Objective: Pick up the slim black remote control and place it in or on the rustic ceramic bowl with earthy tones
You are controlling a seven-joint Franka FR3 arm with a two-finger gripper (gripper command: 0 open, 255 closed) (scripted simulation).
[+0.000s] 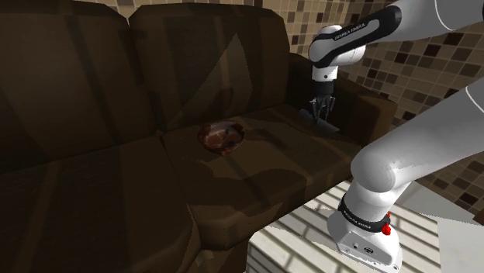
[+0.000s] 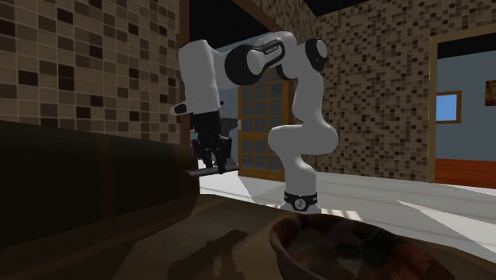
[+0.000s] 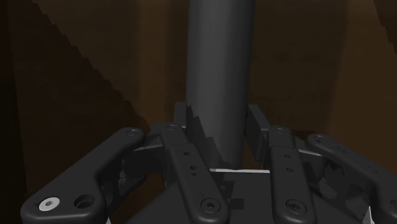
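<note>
The hand [image 3: 221, 119] pinched the slim dark remote [image 3: 219, 51] across its narrow width, one finger against each long side, at the end of the seat beside the armrest of the brown sofa [image 1: 93, 178]. The brown bowl [image 1: 222, 136] sat well apart, near the seat's middle. The remote looked light, stiff and smooth-sided, so probably slippery; holding it near mid-length should stop it tipping.

Smooth matt remote [image 3: 219, 76], mosaic-tiled wall [image 1: 403, 70]
</note>
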